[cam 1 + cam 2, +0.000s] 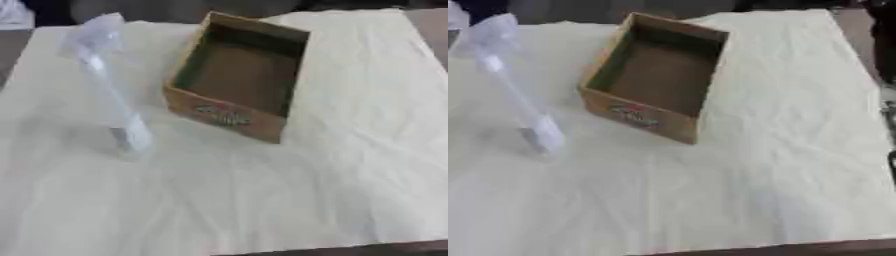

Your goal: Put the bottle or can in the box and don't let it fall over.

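Left eye view shows the bottle (109, 85), see-through w/ a pale cap end, standing on the desk (262, 200), tilted away toward the far left. It's just beside the box (236, 75), on the box's left, not touching it. The box is brown cardboard, open on top, w/ nothing inside as far as I can see. A white wrinkly cloth (754, 175) covers the desk under both.

No robot hand shows in either view, so I can't tell if the hands are open or closed. Something dark sits at the right edge of the right eye view, too blurry to name.

So nothing's done yet, I think. Still left: grab the bottle, lift it, set it standing in the box.
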Robot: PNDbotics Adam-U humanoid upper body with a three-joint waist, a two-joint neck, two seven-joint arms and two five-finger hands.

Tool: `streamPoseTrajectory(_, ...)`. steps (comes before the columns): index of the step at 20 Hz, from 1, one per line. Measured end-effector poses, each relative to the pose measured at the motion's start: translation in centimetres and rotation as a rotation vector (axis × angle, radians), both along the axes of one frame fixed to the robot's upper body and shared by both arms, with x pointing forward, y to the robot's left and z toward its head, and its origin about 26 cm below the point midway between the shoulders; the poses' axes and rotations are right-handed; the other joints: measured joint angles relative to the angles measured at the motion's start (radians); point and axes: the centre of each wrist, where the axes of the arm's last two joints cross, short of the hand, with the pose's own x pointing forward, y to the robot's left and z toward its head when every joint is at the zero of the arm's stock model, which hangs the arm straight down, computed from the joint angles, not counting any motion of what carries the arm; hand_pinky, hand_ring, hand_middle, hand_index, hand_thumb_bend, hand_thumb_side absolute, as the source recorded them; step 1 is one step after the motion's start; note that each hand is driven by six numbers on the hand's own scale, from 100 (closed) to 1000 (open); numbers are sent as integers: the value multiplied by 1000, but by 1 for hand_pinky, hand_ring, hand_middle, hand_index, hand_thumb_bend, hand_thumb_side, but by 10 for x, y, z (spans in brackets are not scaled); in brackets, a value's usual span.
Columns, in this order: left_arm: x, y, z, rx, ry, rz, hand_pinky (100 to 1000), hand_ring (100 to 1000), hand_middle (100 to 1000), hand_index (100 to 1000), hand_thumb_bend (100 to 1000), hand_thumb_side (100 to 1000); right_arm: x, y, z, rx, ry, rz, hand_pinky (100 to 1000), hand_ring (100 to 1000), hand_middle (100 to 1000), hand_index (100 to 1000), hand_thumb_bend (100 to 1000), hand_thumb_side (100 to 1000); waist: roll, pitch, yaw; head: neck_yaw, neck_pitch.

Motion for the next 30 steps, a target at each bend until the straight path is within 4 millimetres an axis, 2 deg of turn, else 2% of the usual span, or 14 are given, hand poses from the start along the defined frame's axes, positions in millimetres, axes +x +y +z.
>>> streamPoseTrajectory(5, -2, 5, 14, 67, -18, 16, 848, 769, 877, 890, 270, 589, 0, -1, -2, -6, 11, -4, 867, 856, 827, 871, 100, 632, 9, -9, 0, -14, 0)
streamPoseTrajectory(11, -4, 5, 47, 274, -34, 34, 851, 779, 876, 896, 280, 560, -1, -2, -5, -19, 26, -3, 867, 856, 828, 872, 100, 636, 23, -24, 4, -30, 1)
streamPoseTrajectory(20, -16, -13, 79, 622, 41, -13, 856, 792, 877, 896, 310, 584, 0, -1, -5, -38, 36, 9, 866, 852, 828, 872, 100, 641, 30, -32, -4, -37, 2)
streamPoseTrajectory(30, -24, -43, 109, 816, 82, -100, 864, 805, 884, 907, 332, 599, 1, 0, -7, -52, 51, 20, 865, 850, 828, 873, 100, 648, 36, -33, -3, -37, 13)
